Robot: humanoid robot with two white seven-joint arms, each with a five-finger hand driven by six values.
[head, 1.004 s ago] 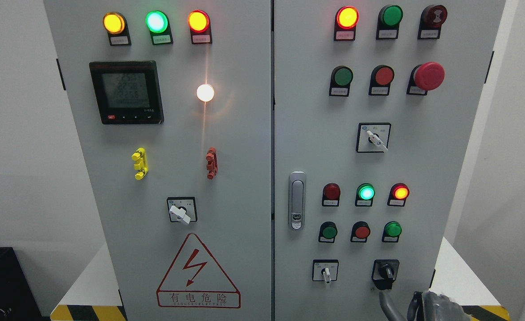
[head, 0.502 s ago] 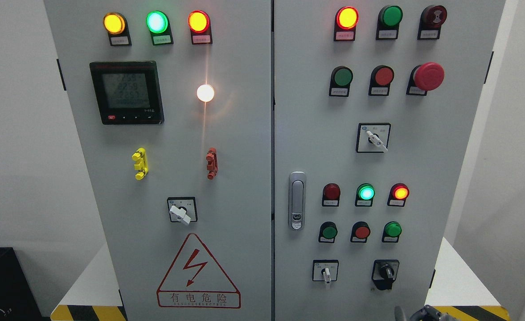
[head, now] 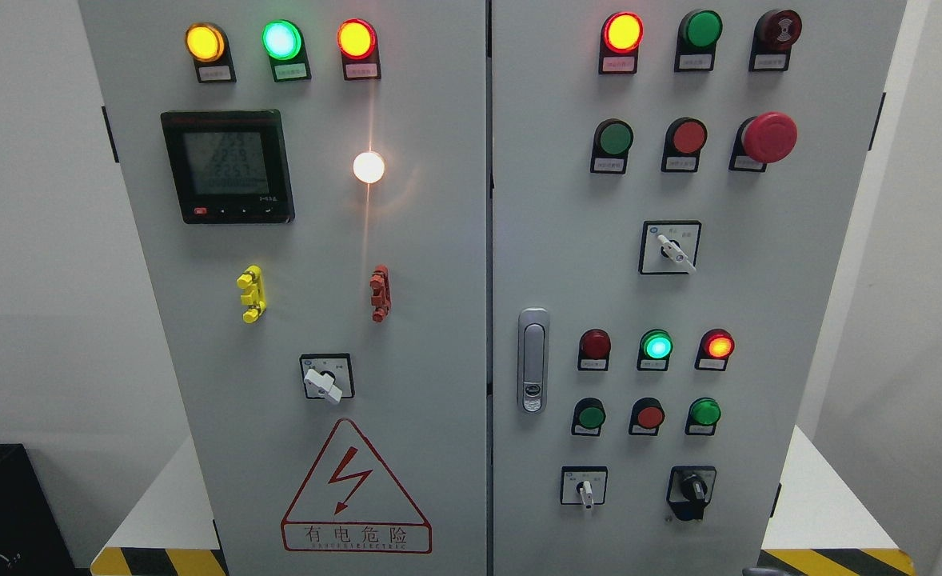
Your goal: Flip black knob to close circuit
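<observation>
Facing the cabinet point(head: 439, 240), we see the black knob point(head: 691, 486) low on its right door, untouched, bare panel around it. Whether our hands are spread or curled we cannot tell; neither shows clearly.

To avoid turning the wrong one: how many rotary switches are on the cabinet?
4: left-door switch low centre; upper right-door switch; white-handled switch and black knob along the right door's bottom.

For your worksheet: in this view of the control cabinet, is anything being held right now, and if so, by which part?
Nothing is held. No robot hand shows in the view, and the black knob at the lower right of the panel stands untouched.
</observation>
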